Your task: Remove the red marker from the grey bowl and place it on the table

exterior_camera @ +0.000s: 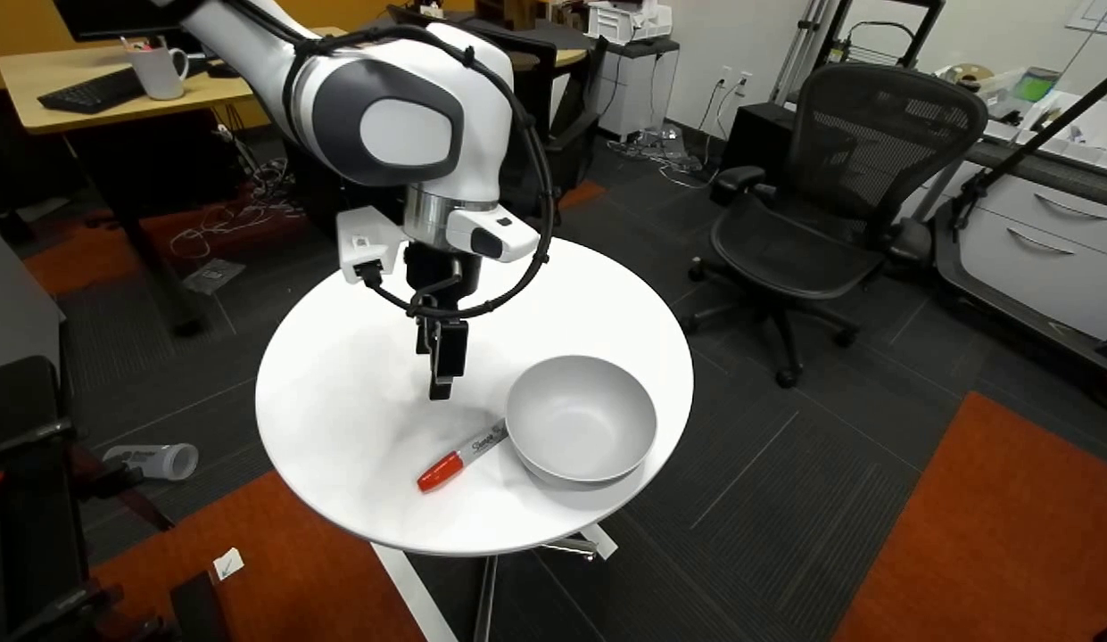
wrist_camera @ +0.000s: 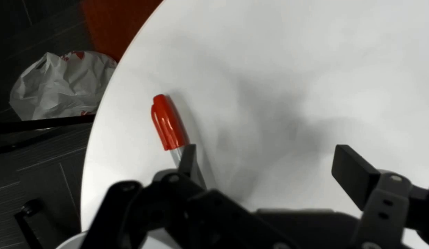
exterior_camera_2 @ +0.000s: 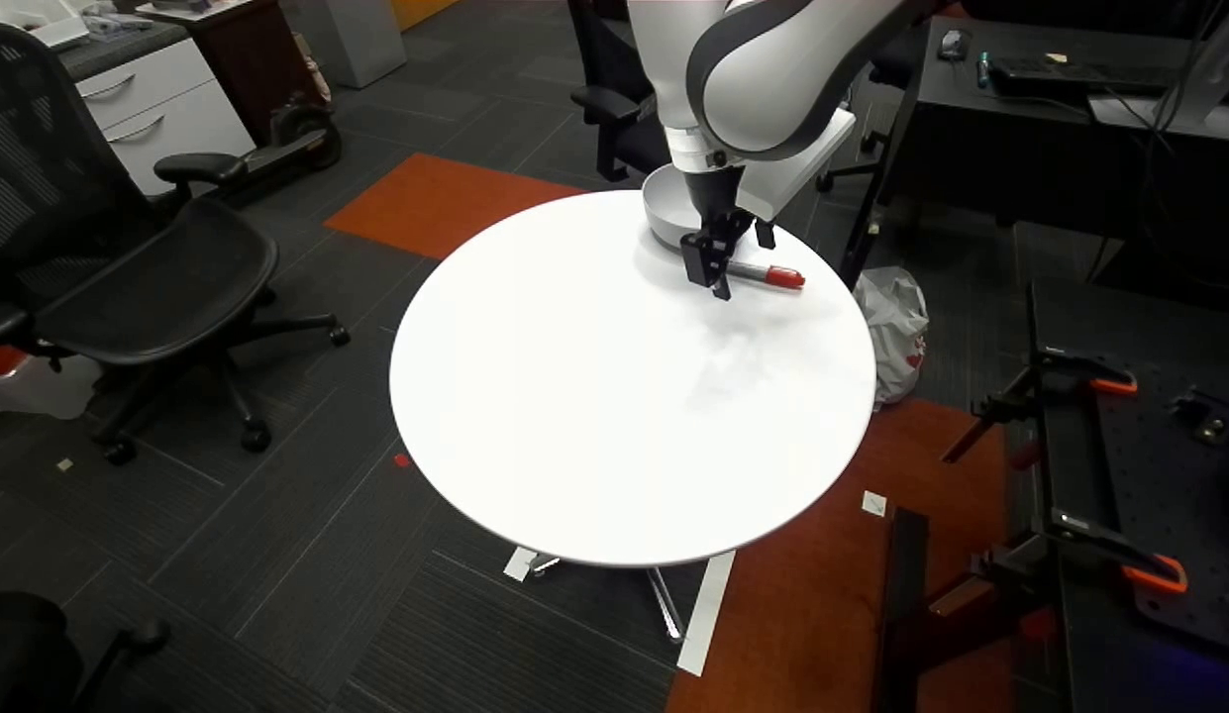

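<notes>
The red marker (exterior_camera: 462,456) lies on the white round table (exterior_camera: 339,392), outside the grey bowl (exterior_camera: 582,426), its grey end close to the bowl's side. The bowl's inside shows bare. In an exterior view, the marker (exterior_camera_2: 784,277) and bowl (exterior_camera_2: 662,206) sit near the table's far edge. My gripper (exterior_camera: 435,374) is open and empty above the table, beside the marker; it also shows there (exterior_camera_2: 738,265). In the wrist view, the open fingers (wrist_camera: 266,152) are wide apart; the left one hides part of the marker (wrist_camera: 168,122). The bowl's rim (wrist_camera: 73,241) peeks in at bottom left.
A black office chair (exterior_camera: 785,196) stands beside the table. A white plastic bag (exterior_camera_2: 889,327) lies on the floor past the table's edge. A dark bench with clamps (exterior_camera_2: 1119,475) stands at one side. A wooden desk (exterior_camera: 36,80) is behind the arm.
</notes>
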